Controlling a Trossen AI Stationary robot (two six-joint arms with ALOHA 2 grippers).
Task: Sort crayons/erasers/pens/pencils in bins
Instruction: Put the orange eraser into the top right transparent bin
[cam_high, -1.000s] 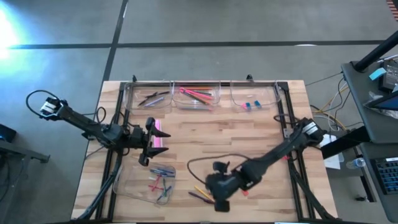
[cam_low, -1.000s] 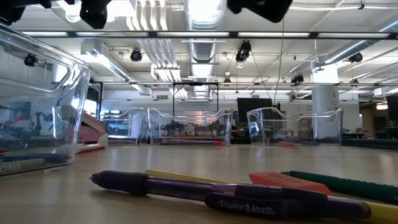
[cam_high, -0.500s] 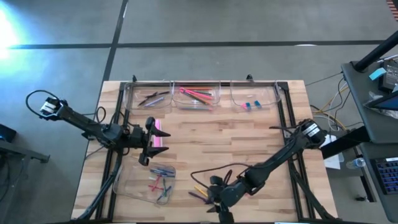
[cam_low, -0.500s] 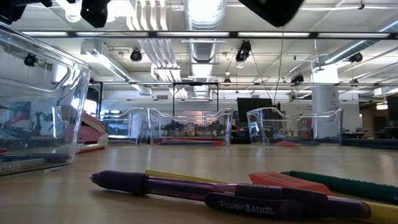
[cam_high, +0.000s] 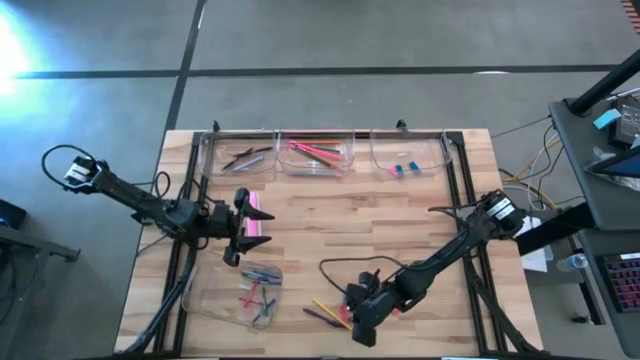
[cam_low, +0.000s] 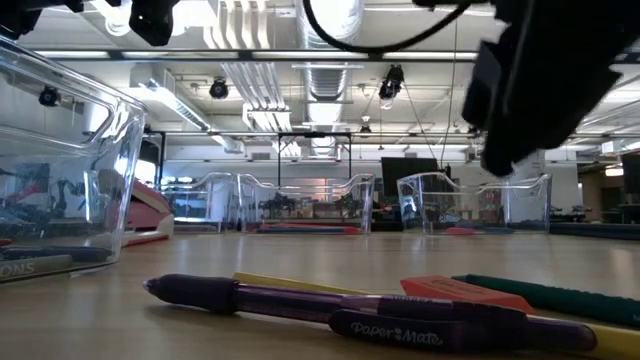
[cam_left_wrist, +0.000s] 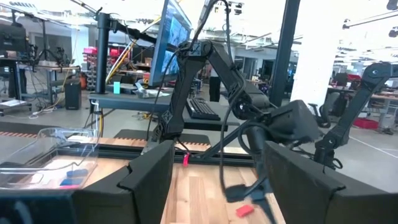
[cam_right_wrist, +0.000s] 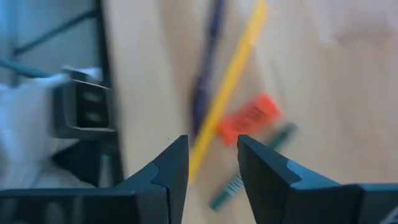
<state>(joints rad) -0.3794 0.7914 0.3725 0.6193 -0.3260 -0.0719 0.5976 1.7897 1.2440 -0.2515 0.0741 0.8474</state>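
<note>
While the right end effector (cam_right_wrist: 211, 155) is hovering part-open and empty over the near-edge cluster, its fingers are risking pinching the yellow pencil (cam_right_wrist: 229, 93) together with the orange-red block eraser (cam_right_wrist: 249, 117) touching it. Beside them, the dark purple pen (cam_right_wrist: 205, 74) is lying close enough to get nudged off the near edge of the wooden tabletop (cam_high: 400, 210).

Grey concrete floor (cam_high: 400, 40); ceiling ducts (cam_low: 330, 75).

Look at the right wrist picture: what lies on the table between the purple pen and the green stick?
A yellow pencil and a red eraser lie between the purple pen and the green stick, the eraser nearer the green stick.
</note>
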